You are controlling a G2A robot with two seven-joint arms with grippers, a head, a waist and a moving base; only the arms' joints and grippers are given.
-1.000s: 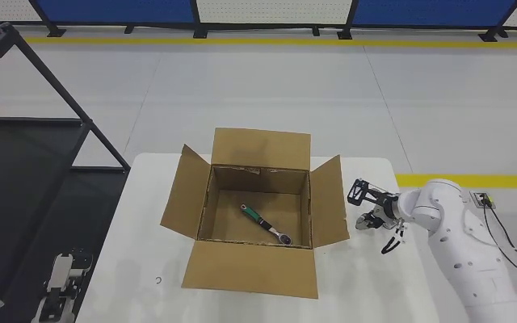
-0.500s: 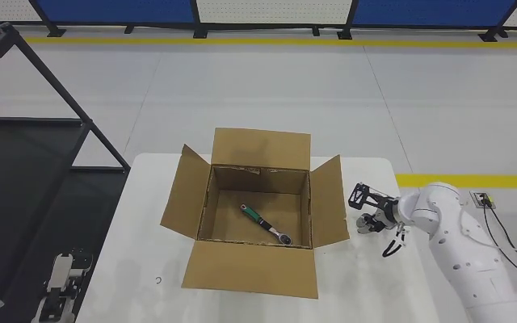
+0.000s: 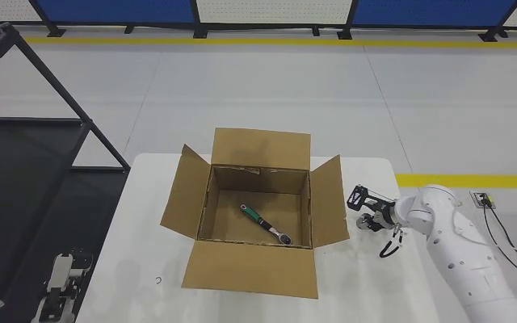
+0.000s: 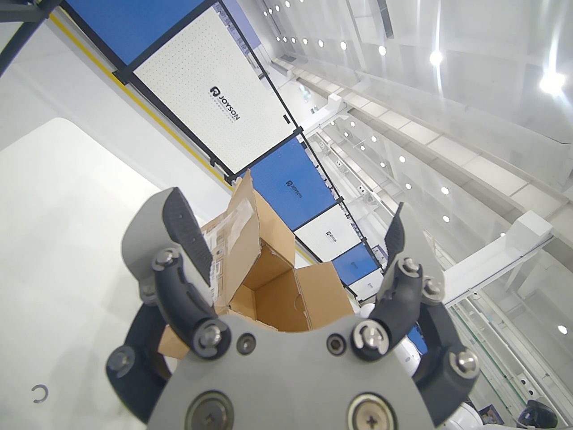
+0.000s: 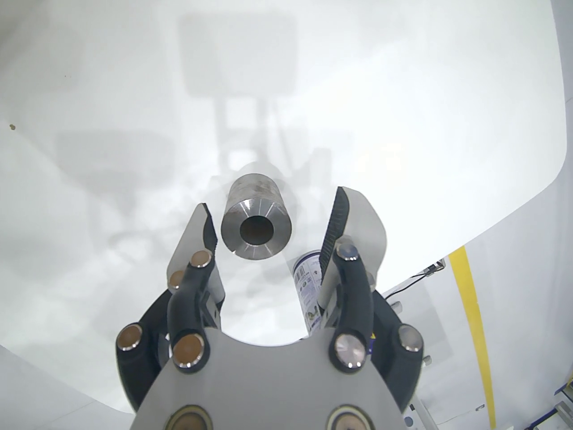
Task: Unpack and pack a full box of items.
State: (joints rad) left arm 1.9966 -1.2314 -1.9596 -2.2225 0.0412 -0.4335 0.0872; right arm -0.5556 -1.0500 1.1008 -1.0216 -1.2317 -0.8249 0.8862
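White tabletop [image 3: 137, 242] carries the cardboard box [image 3: 260, 149] at its middle, flaps splayed so the inside is reachable from above, and a lone ratchet wrench [image 3: 265, 224] lies slantwise on its floor, so packing looks just begun. Just right of the box the right gripper [image 5: 272, 201] stands wide around a steel cylinder [image 5: 256, 228] without pinching it, and a labelled can [image 5: 306, 277] sits half hidden behind one finger [image 5: 333, 221]; whether the cylinder rests on the table is hard to tell. Over on the left, the left gripper [image 4: 286, 208] gapes wide and empty, aimed at the ceiling.
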